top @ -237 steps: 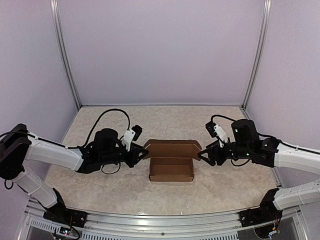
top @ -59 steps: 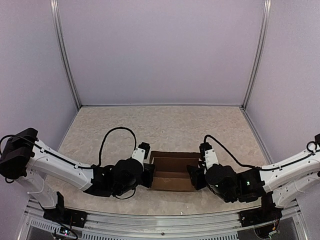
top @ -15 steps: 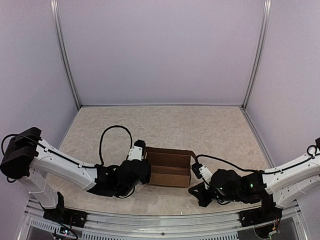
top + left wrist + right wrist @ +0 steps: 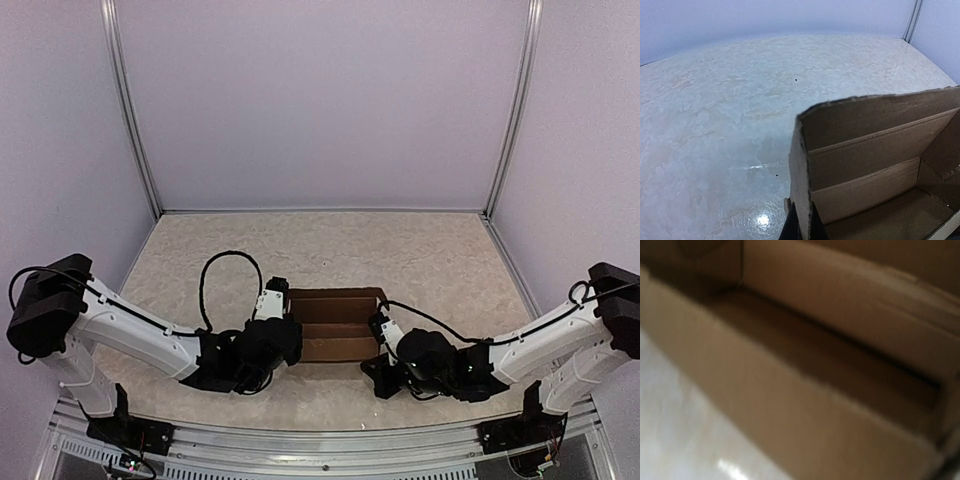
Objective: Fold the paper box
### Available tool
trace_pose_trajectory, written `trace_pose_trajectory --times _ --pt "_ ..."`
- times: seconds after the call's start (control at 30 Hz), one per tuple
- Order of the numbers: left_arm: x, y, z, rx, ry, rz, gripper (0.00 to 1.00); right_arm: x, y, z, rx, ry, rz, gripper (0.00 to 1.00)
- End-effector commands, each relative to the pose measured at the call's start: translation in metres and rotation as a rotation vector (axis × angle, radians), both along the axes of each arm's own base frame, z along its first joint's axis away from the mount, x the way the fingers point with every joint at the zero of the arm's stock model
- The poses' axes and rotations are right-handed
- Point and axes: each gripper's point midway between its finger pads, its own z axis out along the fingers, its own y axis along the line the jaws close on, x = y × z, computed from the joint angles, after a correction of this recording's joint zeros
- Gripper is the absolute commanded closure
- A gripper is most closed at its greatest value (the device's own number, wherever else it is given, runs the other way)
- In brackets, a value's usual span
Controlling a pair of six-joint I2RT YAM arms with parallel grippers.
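Lower centre of the top view: paper box [image 4: 335, 322] held open-topped and tipped, its front off the tabletop [image 4: 330, 245]. Left pincer [image 4: 801, 226] is clamping its left end wall. Right pincer [image 4: 373, 362] is closed at the near right corner; any grip there cannot be told. Likely step: squaring up the walls. Next move is calling for a steadied box while the rear panel is folding over.

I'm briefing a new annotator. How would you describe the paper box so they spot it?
On the marbled table, look near the front edge, between the left arm and right arm. The paper box there is an open tray, the only brown thing.
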Motion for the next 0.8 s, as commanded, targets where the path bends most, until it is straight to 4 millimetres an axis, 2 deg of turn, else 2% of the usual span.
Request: trace_pose_trajectory --times 0.0,0.17,0.37,0.57,0.77 --pt "-0.001 0.004 -0.008 0.036 -0.023 0.031 1.0 0.034 0.012 0.021 0.074 -0.101 -0.1 1.0" --pt "-0.004 0.004 -0.01 0.049 -0.056 0.051 1.0 0.056 0.006 0.014 0.056 -0.155 -0.22 1.0" --pt "-0.01 -0.001 -0.009 0.064 -0.077 0.037 1.0 0.072 -0.009 0.002 0.022 -0.183 -0.357 1.0" --pt "-0.019 -0.012 -0.006 0.072 -0.077 -0.008 1.0 0.079 -0.014 -0.001 0.014 -0.189 -0.424 1.0" --pt "-0.027 -0.017 0.005 0.13 -0.106 0.023 1.0 0.08 -0.014 -0.012 -0.006 -0.165 -0.437 1.0"
